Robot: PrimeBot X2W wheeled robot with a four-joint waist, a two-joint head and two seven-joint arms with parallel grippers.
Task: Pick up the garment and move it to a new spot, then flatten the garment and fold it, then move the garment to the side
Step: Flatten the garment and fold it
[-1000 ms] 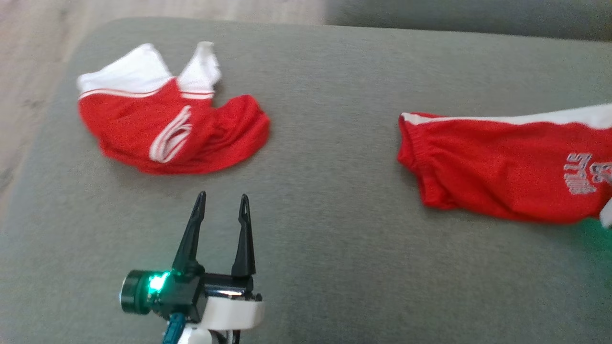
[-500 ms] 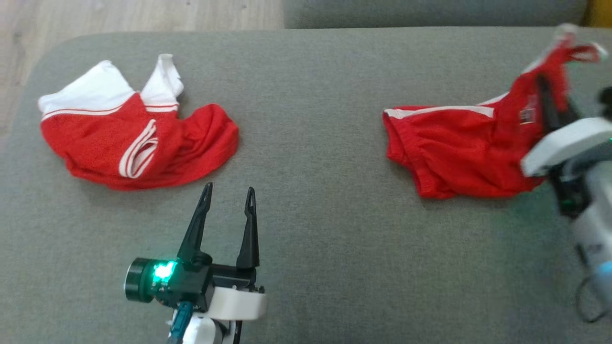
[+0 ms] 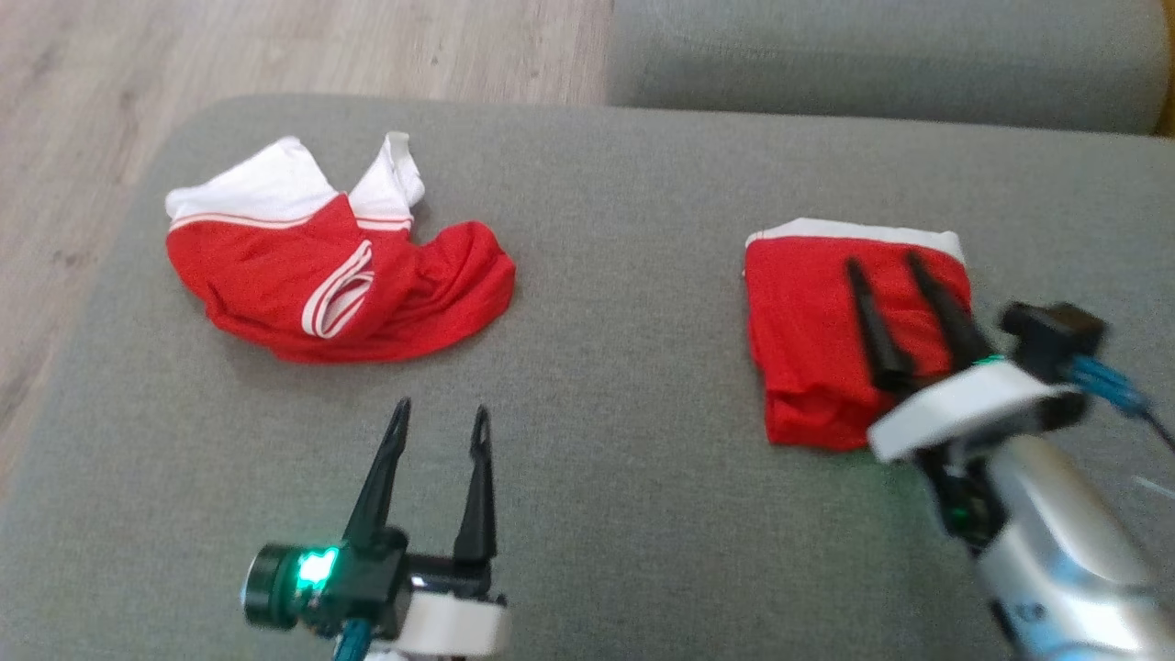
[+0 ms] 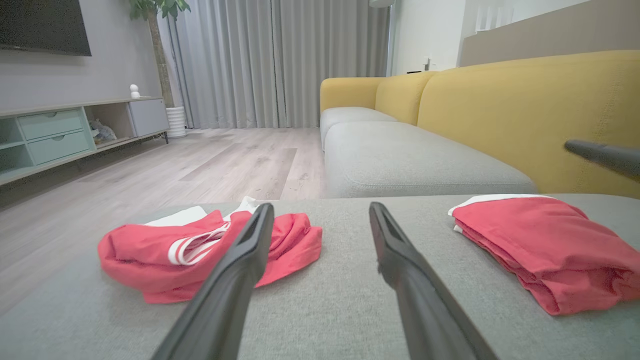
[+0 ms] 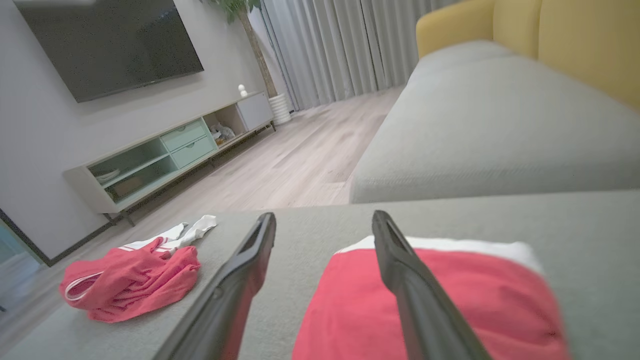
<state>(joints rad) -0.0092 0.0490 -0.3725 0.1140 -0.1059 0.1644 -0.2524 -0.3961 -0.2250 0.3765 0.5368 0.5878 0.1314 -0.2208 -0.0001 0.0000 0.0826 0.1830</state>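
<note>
Garment (image 3: 808, 340) lies folded on the right of the grey sofa seat (image 3: 624, 413), directly below my right gripper (image 3: 883, 261), whose fingers are spread and hold nothing. My left gripper (image 3: 442, 408) is likewise released over bare seat, with a crumpled red-and-white cloth (image 3: 340, 294) just beyond it.

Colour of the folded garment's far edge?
White, on the red folded garment; head view shows it best.
</note>
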